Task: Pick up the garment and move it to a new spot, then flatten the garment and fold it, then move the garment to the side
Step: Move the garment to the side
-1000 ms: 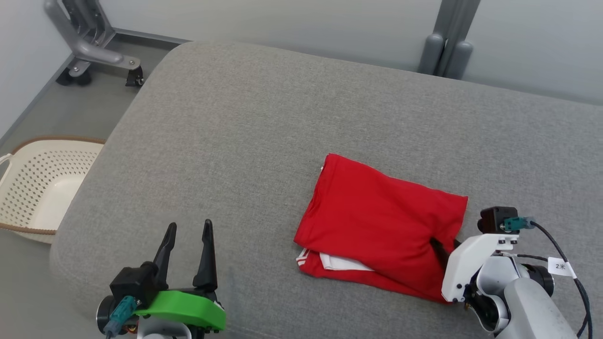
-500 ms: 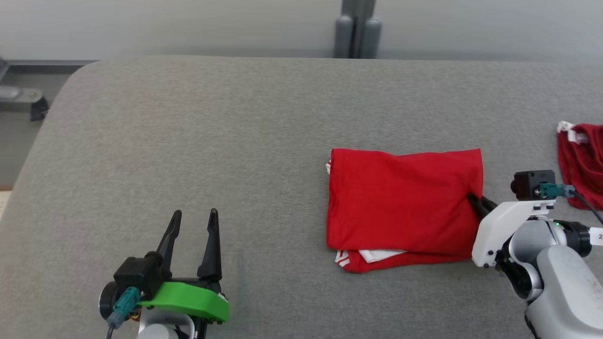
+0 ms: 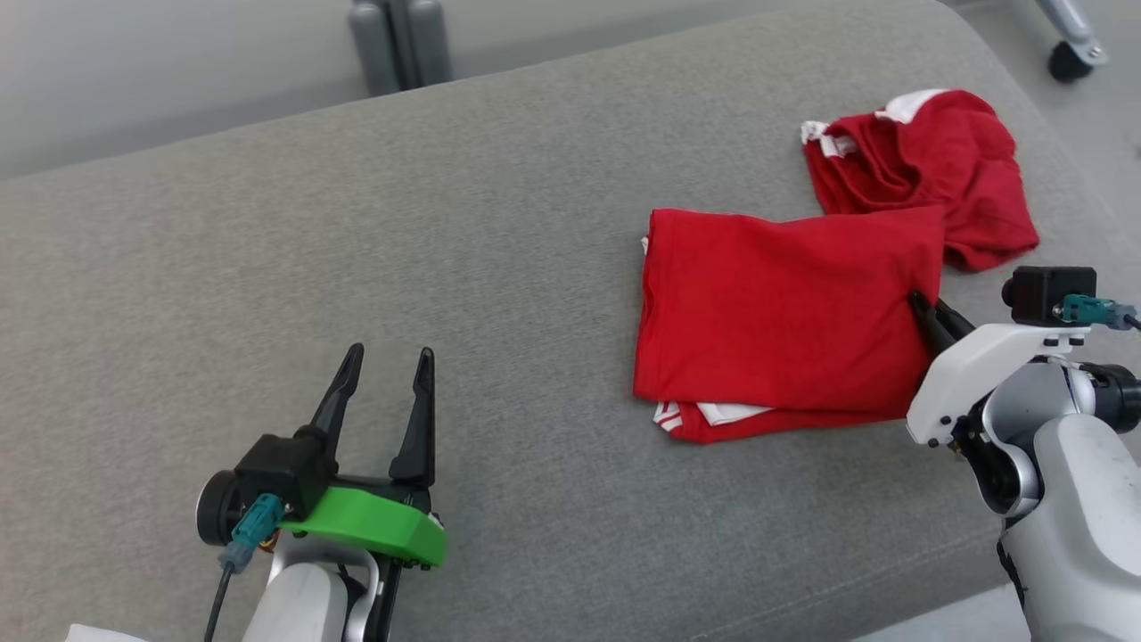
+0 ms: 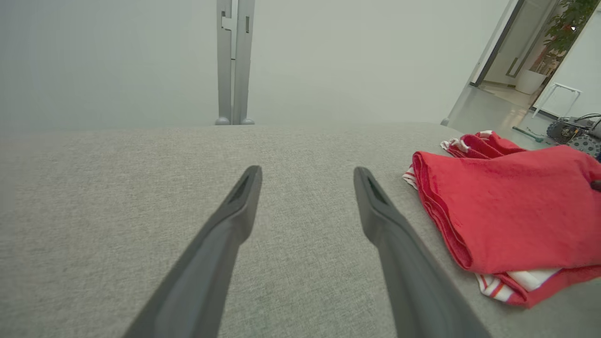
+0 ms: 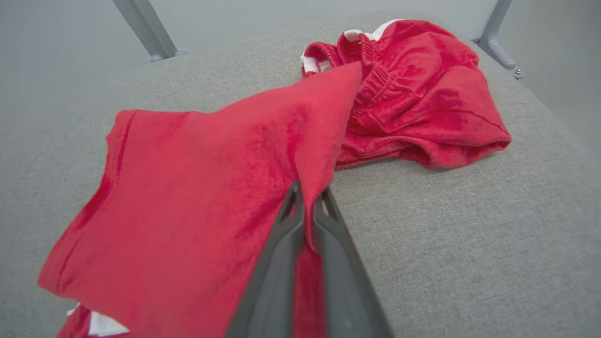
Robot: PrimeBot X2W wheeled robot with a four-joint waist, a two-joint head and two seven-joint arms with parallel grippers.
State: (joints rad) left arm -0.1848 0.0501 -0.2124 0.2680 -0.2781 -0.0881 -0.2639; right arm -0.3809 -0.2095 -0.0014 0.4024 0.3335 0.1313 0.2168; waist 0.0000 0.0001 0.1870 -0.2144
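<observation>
The garment [image 3: 784,312], a bright red T-shirt folded into a rectangle with white striped sleeve trim at its near edge, lies on the grey cushion [image 3: 446,223]. It also appears at the right of the left wrist view [image 4: 512,211] and fills the left of the right wrist view [image 5: 197,188]. My right gripper [image 3: 918,303] is shut on the garment's right edge, the cloth pinched between its fingers [image 5: 307,206]. My left gripper [image 3: 388,366] is open at the lower left, over bare cushion, fingers [image 4: 235,206] spread with nothing between them.
A smaller, darker red garment [image 3: 927,169] with white trim lies crumpled just beyond the folded shirt's far right corner, also in the right wrist view [image 5: 413,103]. Grey posts [image 3: 401,45] stand behind the cushion. A wheeled frame leg [image 3: 1070,45] is at the top right.
The head camera has swung right, bringing the darker garment into view. My right gripper has closed on the garment's right edge. The left gripper stays open.
</observation>
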